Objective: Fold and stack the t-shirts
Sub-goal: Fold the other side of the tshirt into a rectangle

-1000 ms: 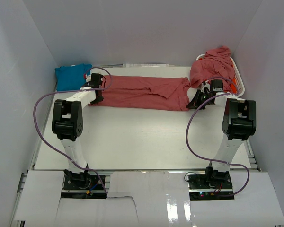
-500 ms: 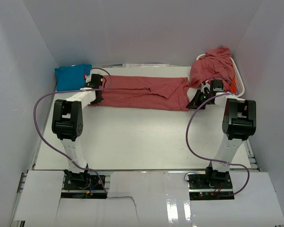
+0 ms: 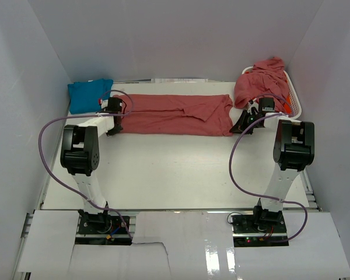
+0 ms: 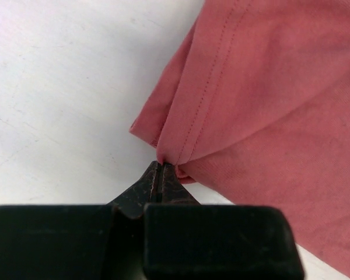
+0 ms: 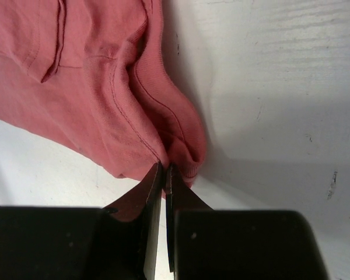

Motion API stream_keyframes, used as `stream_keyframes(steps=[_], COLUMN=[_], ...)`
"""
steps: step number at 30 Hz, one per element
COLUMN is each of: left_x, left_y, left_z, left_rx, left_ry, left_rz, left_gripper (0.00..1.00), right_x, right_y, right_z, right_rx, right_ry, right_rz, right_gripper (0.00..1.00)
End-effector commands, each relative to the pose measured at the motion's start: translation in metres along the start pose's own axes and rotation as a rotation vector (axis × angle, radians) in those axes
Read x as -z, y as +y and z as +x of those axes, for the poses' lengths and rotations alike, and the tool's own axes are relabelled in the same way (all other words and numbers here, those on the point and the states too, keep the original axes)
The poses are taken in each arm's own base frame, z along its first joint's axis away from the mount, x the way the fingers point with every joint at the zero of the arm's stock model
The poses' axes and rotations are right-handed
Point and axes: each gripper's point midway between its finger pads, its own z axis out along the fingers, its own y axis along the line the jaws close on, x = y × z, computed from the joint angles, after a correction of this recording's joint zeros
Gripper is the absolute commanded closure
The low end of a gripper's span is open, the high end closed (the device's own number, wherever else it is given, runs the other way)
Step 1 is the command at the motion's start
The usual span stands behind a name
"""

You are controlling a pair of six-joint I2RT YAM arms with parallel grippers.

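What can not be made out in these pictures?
Top view: the inside of the basket, covered by the heaped rose-red shirts.
Wrist views: how much of the spread shirt sits inside the left end effector and right end effector; shut jaws hide it.
Top view: the turquoise shirt, folds too small.

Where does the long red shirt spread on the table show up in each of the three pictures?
Top view: the red shirt lies stretched across the far half of the table.
Left wrist: right side, corner pinched by the left pincer.
Right wrist: upper left, edge pinched by the right pincer.
Shared landmark: the white table under it.
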Motion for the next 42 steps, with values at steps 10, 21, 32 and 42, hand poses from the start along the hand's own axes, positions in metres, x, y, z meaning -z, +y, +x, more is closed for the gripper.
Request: stream_keyframes(steps=[10, 21, 32, 42], left_x=[0.007, 0.005, -0.003, 0.003], left_y=[0.028, 0.032, 0.045, 0.048], left_z=[-0.042, -0.064, -0.059, -0.039], left_rx=[0.031, 0.05, 0.066, 0.059], left_ry=[-0.089, -0.114, -0.078, -0.039], left_rz=[-0.021, -0.021, -0.017, 0.003], left_gripper=[1.0, 1.0, 1.0, 0.19], right_x=[0.008, 0.015, 0.016, 0.015], right_y=[-0.015, -0.023, -0.025, -0.023], right_z=[-0.016, -0.023, -0.024, -0.027], right_rx=[-0.025, -0.043, -0.047, -0.051], right_ry=[-0.026, -0.038, -0.04, -0.041], right_rz=[0.065, 0.083, 0.086, 0.077], right_gripper=[0.92, 0.92, 0.92, 0.92])
